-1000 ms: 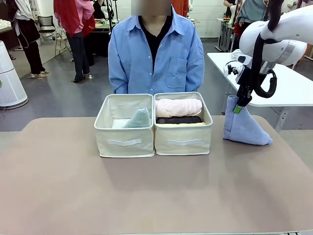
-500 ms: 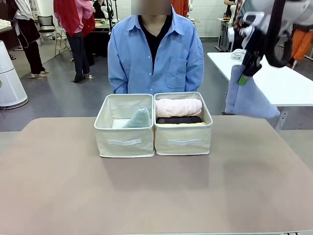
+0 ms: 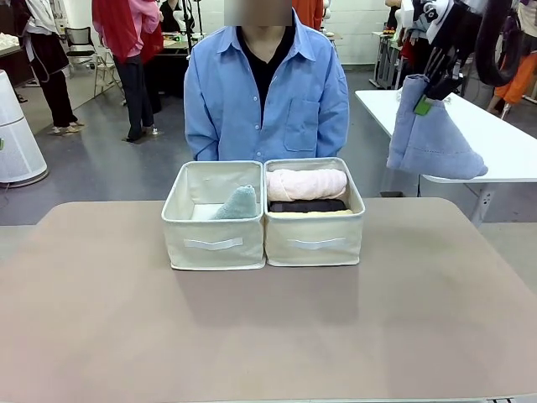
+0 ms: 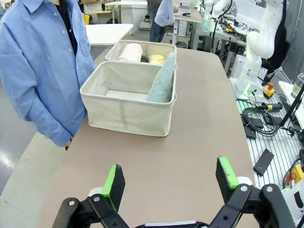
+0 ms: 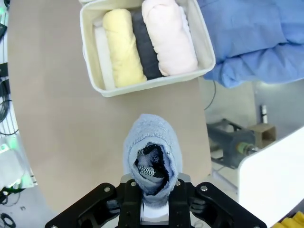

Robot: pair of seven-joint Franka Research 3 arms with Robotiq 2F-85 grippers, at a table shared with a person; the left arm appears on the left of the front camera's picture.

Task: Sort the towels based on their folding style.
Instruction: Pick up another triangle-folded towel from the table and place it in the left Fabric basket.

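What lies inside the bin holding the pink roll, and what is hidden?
Inside the bin, pink roll, dark grey roll and yellow roll lie side by side; a white strip beside the yellow may be another towel. They cover the bin's floor.

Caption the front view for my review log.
Right gripper holds the blue cone towel aloft, right of the two beige bins.
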